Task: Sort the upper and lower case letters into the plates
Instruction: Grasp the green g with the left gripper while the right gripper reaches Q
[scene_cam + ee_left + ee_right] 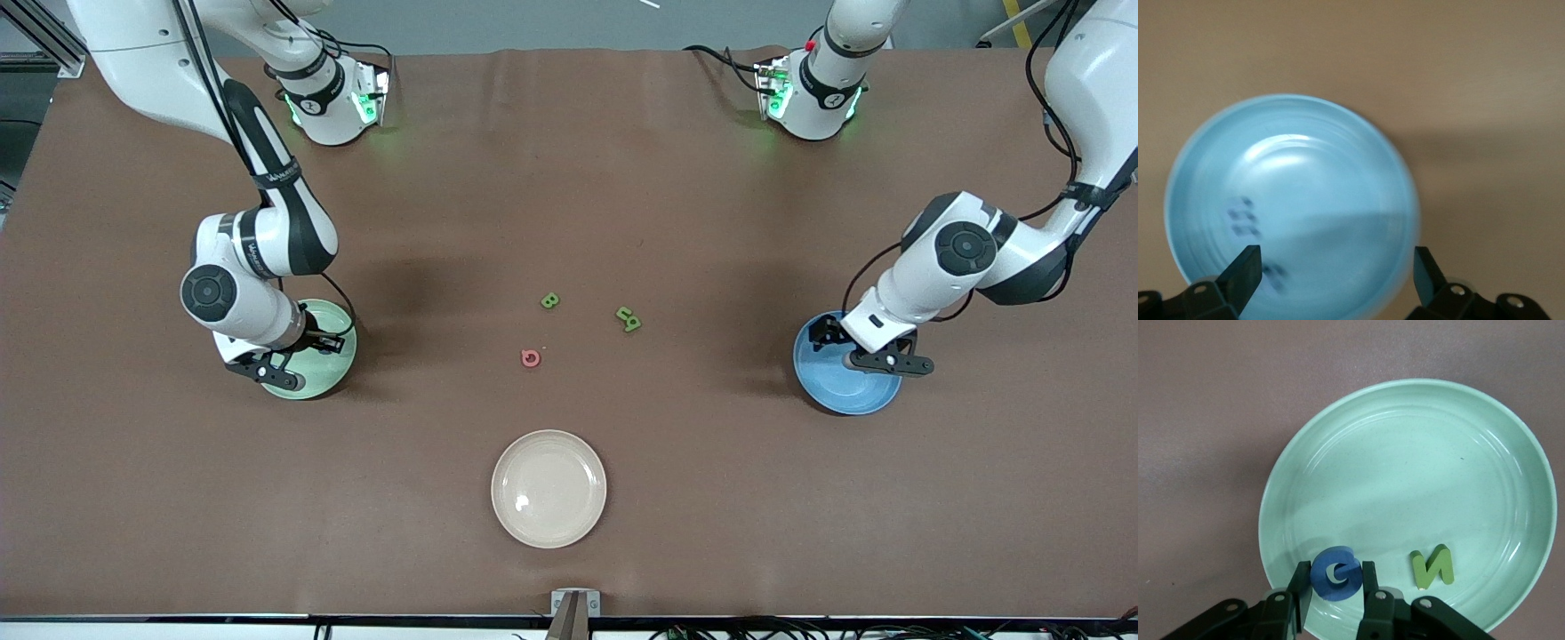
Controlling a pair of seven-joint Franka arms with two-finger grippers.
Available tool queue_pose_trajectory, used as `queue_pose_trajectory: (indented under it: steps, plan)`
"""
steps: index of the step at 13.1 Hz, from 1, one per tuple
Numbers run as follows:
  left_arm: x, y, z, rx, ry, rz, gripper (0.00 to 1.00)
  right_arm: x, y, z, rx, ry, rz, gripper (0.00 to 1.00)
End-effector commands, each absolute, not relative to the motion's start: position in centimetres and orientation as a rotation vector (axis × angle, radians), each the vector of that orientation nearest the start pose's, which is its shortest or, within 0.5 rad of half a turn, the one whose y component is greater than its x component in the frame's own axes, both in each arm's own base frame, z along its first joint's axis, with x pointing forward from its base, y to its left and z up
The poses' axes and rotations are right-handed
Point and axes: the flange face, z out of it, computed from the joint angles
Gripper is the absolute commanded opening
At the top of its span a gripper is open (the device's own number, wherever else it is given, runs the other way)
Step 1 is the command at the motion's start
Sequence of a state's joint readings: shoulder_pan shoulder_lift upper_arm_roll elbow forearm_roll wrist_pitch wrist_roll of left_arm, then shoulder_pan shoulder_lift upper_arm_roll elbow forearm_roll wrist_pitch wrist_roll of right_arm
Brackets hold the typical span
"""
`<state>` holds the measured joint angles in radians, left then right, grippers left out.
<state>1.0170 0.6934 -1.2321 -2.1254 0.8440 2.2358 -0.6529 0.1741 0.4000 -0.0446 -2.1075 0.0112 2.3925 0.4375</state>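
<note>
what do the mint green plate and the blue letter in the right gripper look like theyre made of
The round pale mint green plate looks like glossy moulded plastic or melamine: even colour, soft concentric rings, crisp highlights along the rim, though glazed ceramic cannot be ruled out. The chunky blue toy letter, pinched in the right gripper over that plate, looks like painted wood or dense foam: thick flat faces, blunt edges, no gloss.

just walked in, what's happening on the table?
Letter sorting. The right claw is over the mint plate, shut on a blue G; a green N lies in it. The left claw hangs open over the blue plate. Three letters lie mid-table.
</note>
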Motion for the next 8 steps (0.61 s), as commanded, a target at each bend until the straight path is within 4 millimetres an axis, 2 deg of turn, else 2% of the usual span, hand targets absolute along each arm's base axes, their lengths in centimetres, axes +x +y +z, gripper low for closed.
queue_pose_trajectory:
  steps: [1, 3, 5, 6, 7, 8]
  plan:
    - [54.3, -13.5, 31.7, -3.138, -0.151, -0.016, 1.00, 55.5, 7.1, 22.2, -3.148, 0.469, 0.150, 0.06]
    - [52.5, -18.7, 32.0, -3.112, -0.291, 0.006, 1.00, 55.5, 7.0, 22.2, -3.148, 0.469, 0.150, 0.07]
    - [50.6, -25.2, 32.3, -3.079, -0.411, 0.005, 1.00, 55.0, 6.9, 21.6, -3.149, 0.444, 0.136, 0.06]
    - [50.1, -27.9, 31.4, -3.047, -0.470, 0.009, 1.00, 54.5, 6.9, 21.0, -3.144, 0.442, 0.101, 0.06]
    - [49.6, -30.1, 29.6, -3.004, -0.528, 0.012, 1.00, 54.0, 6.8, 20.5, -3.142, 0.439, 0.087, 0.07]
    - [48.7, -33.3, 29.4, -2.994, -0.568, -0.007, 1.00, 53.9, 6.7, 20.4, -3.142, 0.444, 0.089, 0.10]
